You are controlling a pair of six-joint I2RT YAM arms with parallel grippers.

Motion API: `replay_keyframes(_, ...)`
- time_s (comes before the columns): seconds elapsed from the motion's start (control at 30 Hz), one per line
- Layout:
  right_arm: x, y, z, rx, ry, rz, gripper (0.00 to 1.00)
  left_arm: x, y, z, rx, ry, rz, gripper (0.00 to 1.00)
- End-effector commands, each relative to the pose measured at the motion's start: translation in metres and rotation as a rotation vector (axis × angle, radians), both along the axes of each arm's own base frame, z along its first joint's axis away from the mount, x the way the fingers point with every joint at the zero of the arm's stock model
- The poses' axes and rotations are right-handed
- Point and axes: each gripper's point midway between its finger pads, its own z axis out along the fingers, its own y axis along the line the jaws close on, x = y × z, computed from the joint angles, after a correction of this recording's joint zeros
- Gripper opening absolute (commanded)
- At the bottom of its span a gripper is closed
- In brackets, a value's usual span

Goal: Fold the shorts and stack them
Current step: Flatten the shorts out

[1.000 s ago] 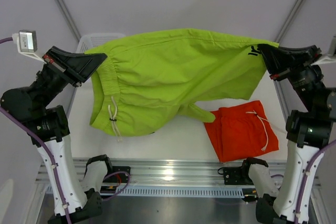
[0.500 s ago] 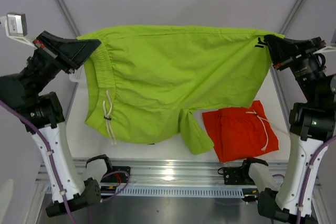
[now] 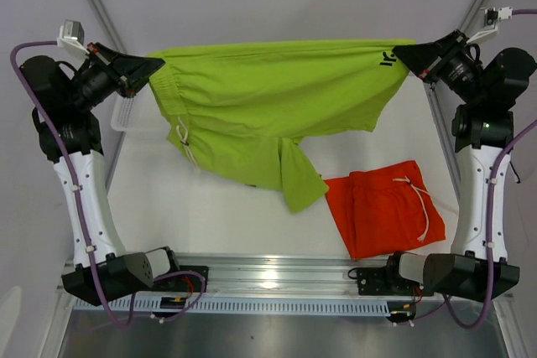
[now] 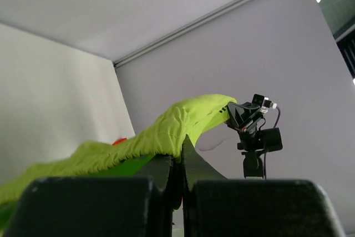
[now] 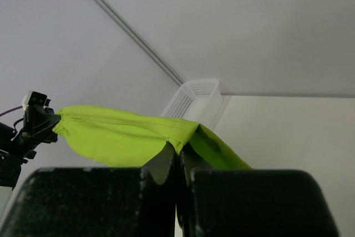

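Over the last second both arms have come down and drawn apart. The lime green shorts [image 3: 268,106] no longer sag in a loose belly. They hang as a stretched sheet in the air, up and to the left of the orange shorts [image 3: 384,207], which lie folded on the surface [image 3: 210,215]. One loose leg dangles just left of the orange shorts' upper corner; I cannot tell whether it touches the surface.

To my eye this is the spreading-out before a lay-down, so the green pair's fold is not yet made and the stacking waits.

The left pincer [image 3: 153,65] is clenched on the waistband end, fingers pressed together on the cloth with no gap showing. The right pincer [image 3: 399,54] is likewise clamped shut, on the hem corner beside the dark logo [image 3: 388,60].
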Motion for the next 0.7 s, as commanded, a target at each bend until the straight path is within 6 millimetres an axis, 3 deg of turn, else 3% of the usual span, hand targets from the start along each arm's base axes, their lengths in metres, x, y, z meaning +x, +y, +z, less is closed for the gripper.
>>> replay_keyframes(0.0,-0.014,-0.008,0.04,-0.011,-0.128,-0.06,0.0,0.005,0.017,-0.003,-0.024,0.067,0.133,0.0)
replay_keyframes(0.07,-0.017,-0.004,0.036,-0.021,-0.119,-0.035,0.0,-0.002,0.014,-0.001,-0.021,0.064,0.131,0.0)
replay_keyframes(0.13,-0.033,0.001,0.043,-0.033,-0.161,-0.018,0.0,-0.013,0.007,0.012,-0.03,-0.001,0.098,0.0)
replay_keyframes(0.27,-0.071,0.01,0.057,-0.062,-0.256,-0.026,0.0,-0.067,-0.02,0.047,-0.021,-0.177,0.02,0.0)
replay_keyframes(0.3,-0.091,0.013,0.067,-0.075,-0.3,-0.034,0.0,-0.077,-0.025,0.052,-0.012,-0.206,0.014,0.0)
replay_keyframes(0.33,-0.099,0.014,0.065,-0.087,-0.295,-0.044,0.0,-0.09,-0.03,0.061,0.01,-0.273,0.008,0.0)
replay_keyframes(0.37,-0.12,0.018,0.073,-0.099,-0.334,-0.055,0.0,-0.112,-0.038,0.069,0.028,-0.331,0.012,0.0)
replay_keyframes(0.4,-0.12,0.017,0.073,-0.096,-0.335,-0.063,0.0,-0.122,-0.042,0.074,0.037,-0.359,0.015,0.0)
replay_keyframes(0.47,-0.153,0.023,0.086,-0.111,-0.401,-0.084,0.0,-0.148,-0.052,0.083,0.057,-0.423,0.022,0.0)
replay_keyframes(0.6,-0.191,0.024,0.101,-0.136,-0.451,-0.152,0.0,-0.168,-0.059,0.094,0.079,-0.483,0.034,0.0)
replay_keyframes(0.67,-0.192,0.023,0.105,-0.144,-0.452,-0.162,0.0,-0.165,-0.058,0.098,0.084,-0.479,0.042,0.0)
